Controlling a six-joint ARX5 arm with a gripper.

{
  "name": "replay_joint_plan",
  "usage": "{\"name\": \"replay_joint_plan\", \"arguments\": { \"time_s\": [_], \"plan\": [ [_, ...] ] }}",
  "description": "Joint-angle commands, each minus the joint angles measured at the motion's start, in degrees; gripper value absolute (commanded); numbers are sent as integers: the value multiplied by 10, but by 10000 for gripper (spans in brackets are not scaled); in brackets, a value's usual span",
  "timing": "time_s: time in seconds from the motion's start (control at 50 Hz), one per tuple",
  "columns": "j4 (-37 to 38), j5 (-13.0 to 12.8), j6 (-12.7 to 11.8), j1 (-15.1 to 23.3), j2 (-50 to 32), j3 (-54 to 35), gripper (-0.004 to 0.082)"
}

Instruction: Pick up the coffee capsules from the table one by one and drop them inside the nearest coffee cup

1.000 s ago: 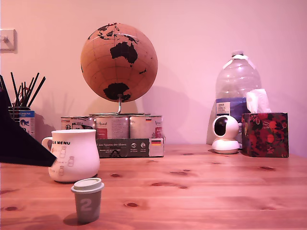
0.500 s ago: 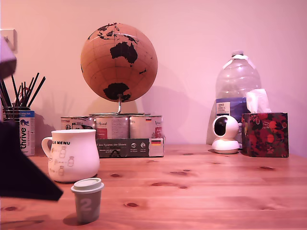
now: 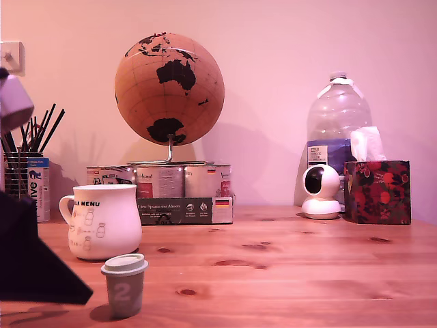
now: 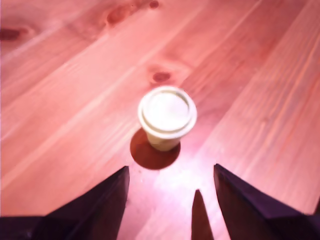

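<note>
The small grey-green capsule stands upright on the wooden table, pale flanged top up and a white "2" on its side facing the exterior view. It sits in front of the white mug, nearer the camera and a little toward the exterior view's right of the mug's middle. The two are near each other but apart. The mug is upright, its handle toward the exterior view's left, and the black letters "MENU" show on its side.

The fingers are part open and hold nothing. In the wrist view only bare wood lies between their dark tips, and the capsule stands just beyond the gap, in line with it and touching neither finger. Its round shadow falls on the table on the side toward the fingers. In the exterior view one finger shows as a dark wedge at the left edge, with its tip low over the table and pointing toward the capsule – close, but not touching.

Behind the mug a globe rests on a row of tins, with a holder of dark pencils at the exterior view's left. Toward the right stand a small white camera, a large clear water bottle and a flowered tissue box – all well away from the capsule.
</note>
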Motion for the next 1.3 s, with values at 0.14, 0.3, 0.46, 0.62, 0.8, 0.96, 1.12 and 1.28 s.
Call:
{"name": "replay_joint_plan", "arguments": {
  "time_s": [0.14, 0.3, 0.46, 0.62, 0.8, 0.96, 1.12, 1.28],
  "plan": [
    [-1, 2, 4, -6, 40, 22, 488],
    [-8, 0, 4, -12, 61, 46, 488],
    [-9, -2, 5, -12, 81, 57, 488],
    [-9, -5, 5, -12, 103, 70, 488],
    [-9, -5, 7, -14, 119, 85, 488],
    [-9, -5, 9, -16, 141, 94, 488],
    [-9, -5, 9, -21, 158, 106, 488],
    [-9, -6, 13, -23, 168, 118, 487]
  ]
}}
